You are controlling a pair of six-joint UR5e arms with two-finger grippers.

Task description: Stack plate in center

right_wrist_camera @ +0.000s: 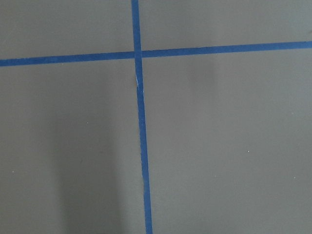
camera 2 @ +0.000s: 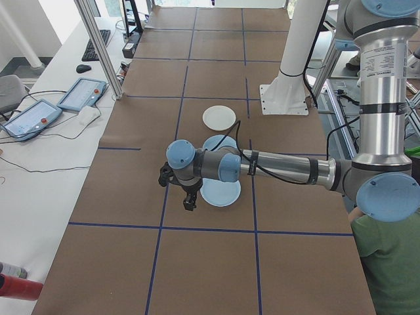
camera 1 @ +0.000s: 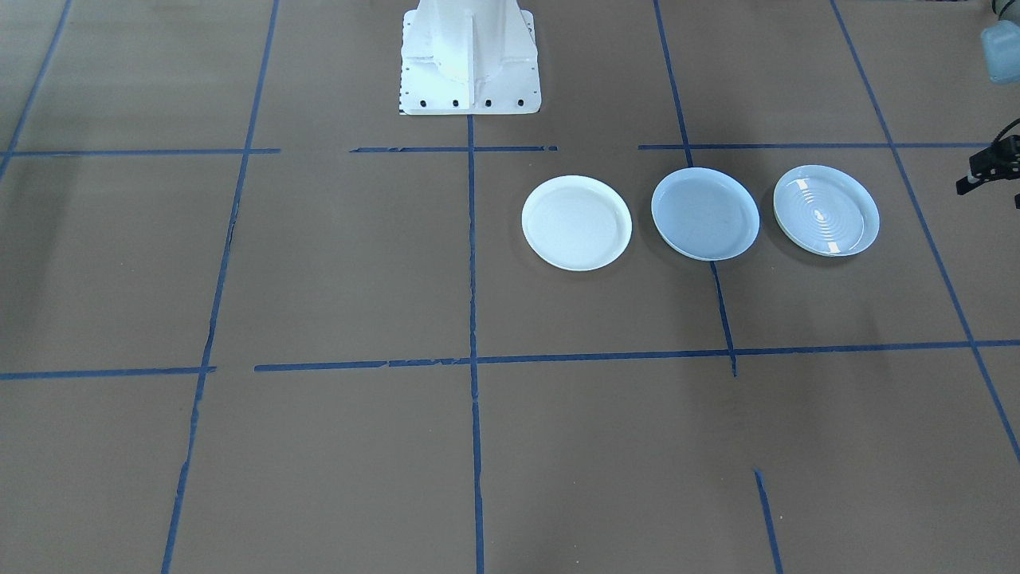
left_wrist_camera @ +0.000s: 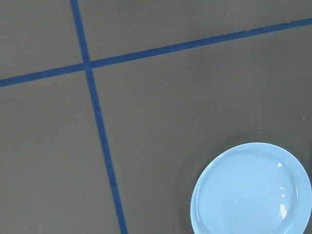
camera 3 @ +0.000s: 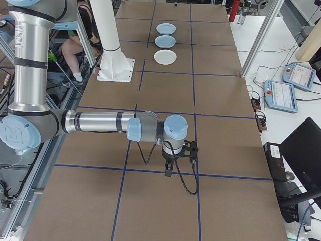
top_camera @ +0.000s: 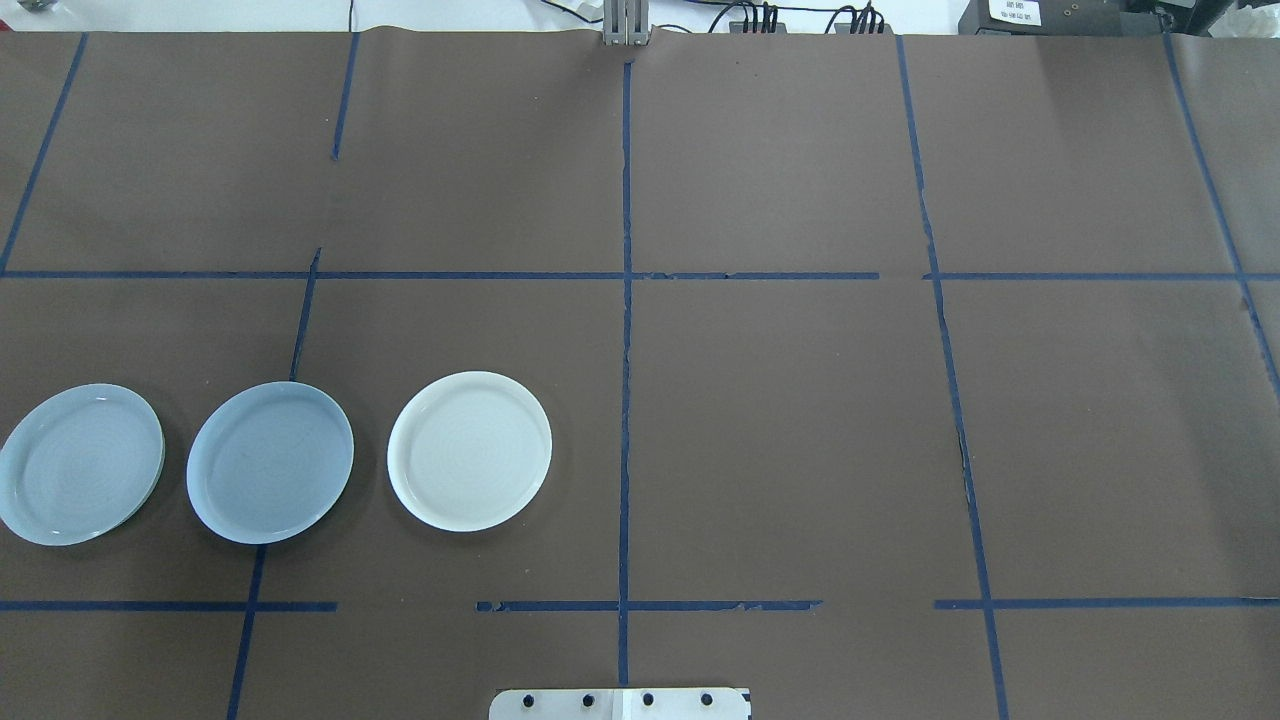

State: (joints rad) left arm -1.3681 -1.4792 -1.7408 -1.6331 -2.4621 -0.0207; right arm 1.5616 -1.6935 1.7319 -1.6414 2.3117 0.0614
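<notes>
Front-facing view: three plates in a row on the brown table (camera 1: 319, 263), none touching. White plate (camera 1: 576, 222) sits nearest the blue centre tape line (camera 1: 472, 263), the matte pale-blue plate (camera 1: 705, 214) is in the middle of the row, over a tape line, and the glossy ringed plate (camera 1: 826, 210) is at the outer end. The glossy one seems to sit on another plate, since a pale rim shows under it. Part of the left gripper (camera 1: 988, 167) pokes in at the right edge, off to the side of the glossy plate; can't tell the finger gap. White robot base (camera 1: 470, 56) at top.

Overhead: same row on the robot's left half, plates flat, no arm in view.

Exterior left: near left arm (camera 2: 282, 167) reaches out over the table, wrist low beside the nearest plate, gripper pointing down, holding nothing visible; finger spread can't be judged here.

Exterior right: near right arm (camera 3: 100, 123) stretches over bare table, right gripper (camera 3: 168, 170) pointing down, well apart from the plates; finger state can't be told.

Left wrist: glossy plate at lower right, tape cross at upper left, no fingers visible.

Right wrist: only table and a tape cross.
</notes>
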